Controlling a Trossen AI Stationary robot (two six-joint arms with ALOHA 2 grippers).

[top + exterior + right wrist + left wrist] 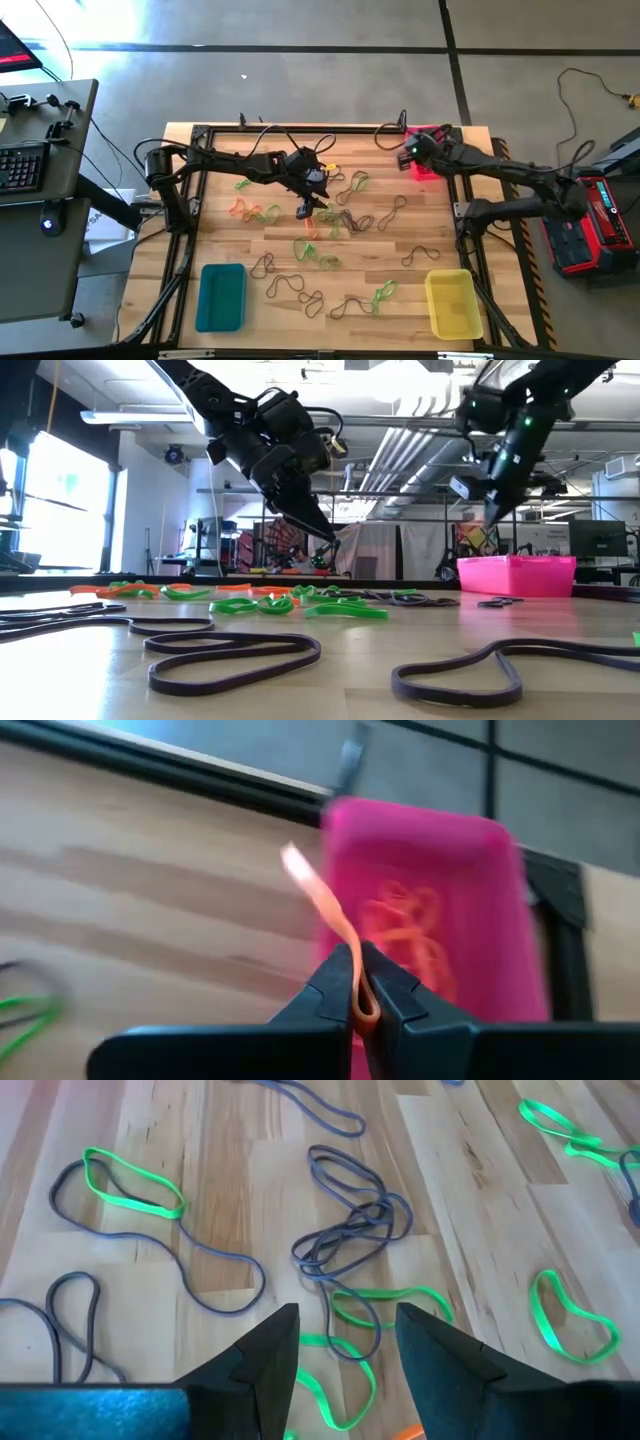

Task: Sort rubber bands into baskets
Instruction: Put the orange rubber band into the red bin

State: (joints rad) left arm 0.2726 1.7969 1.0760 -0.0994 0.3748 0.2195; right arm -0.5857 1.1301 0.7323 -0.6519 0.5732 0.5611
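Item: wooden worktop (420, 235) with a dark frame, seen from above; the pink basket (425, 163) served as landmark, sitting at the far right corner.

Right pincer (358, 982): clenched on an orange rubber band (322, 900), which stood up from between the tips. The pincer hung just beside the pink basket, at the edge facing the worktop's middle (411, 152). In the low view it was above the basket's rim, not touching it (492, 510). Orange bands (405, 930) already lay inside the pink basket.

Left pincer (345, 1342): released, fingers (268, 1352) apart with nothing between them. It was well left of the pink basket, near the worktop's middle (306, 208), raised above the surface in the low view (325, 530). Under it lay a tangle of dark bands (345, 1230) and green bands (385, 1302).

Loose rubber bands: orange and green ones (255, 212) far left of the pink basket; dark and green ones (352, 185) between the left pincer and the pink basket; further dark loops (300, 292) and a green one (383, 294) on the near side, well away from it.

Yellow basket (452, 303): near right corner, straight down the worktop from the pink basket. No contents could be made out.

Teal basket (221, 297): near left, diagonally opposite the pink basket. No contents could be made out.

Writing: no brand, label or lettering could be read anywhere.
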